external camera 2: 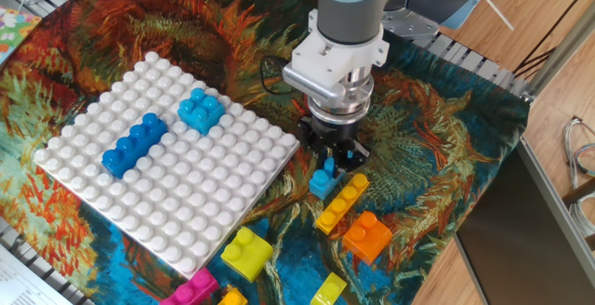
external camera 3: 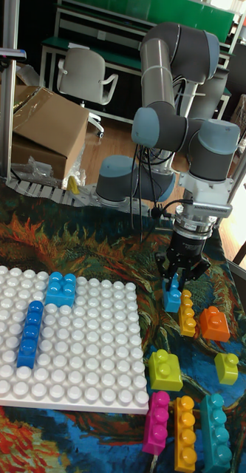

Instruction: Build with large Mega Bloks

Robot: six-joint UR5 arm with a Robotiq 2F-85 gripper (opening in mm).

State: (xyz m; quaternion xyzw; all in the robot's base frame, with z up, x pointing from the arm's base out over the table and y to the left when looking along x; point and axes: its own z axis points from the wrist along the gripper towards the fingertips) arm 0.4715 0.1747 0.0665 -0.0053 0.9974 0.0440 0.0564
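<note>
One small light blue brick [external camera 2: 322, 183] hung in the gripper above the cloth, and we saw its upper stud between the two black fingers, with the base lifted off the cloth. The fingers already pressed on the stud. We judged this brick to be light, hollow and stiff, with a smooth plastic skin that may slip, so the best hold is on the two flat sides of the stud or body, squeezed squarely. Just beside the gripper, toward the camera, lay a long orange brick [external camera 2: 340, 203] that almost touched the blue one, and beyond it a darker orange brick [external camera 2: 366, 236]. Far to the gripper's side, the white baseplate [external camera 2: 186, 203] carried a dark blue brick [external camera 2: 134, 143] and a light blue block [external camera 2: 201, 110].
</note>
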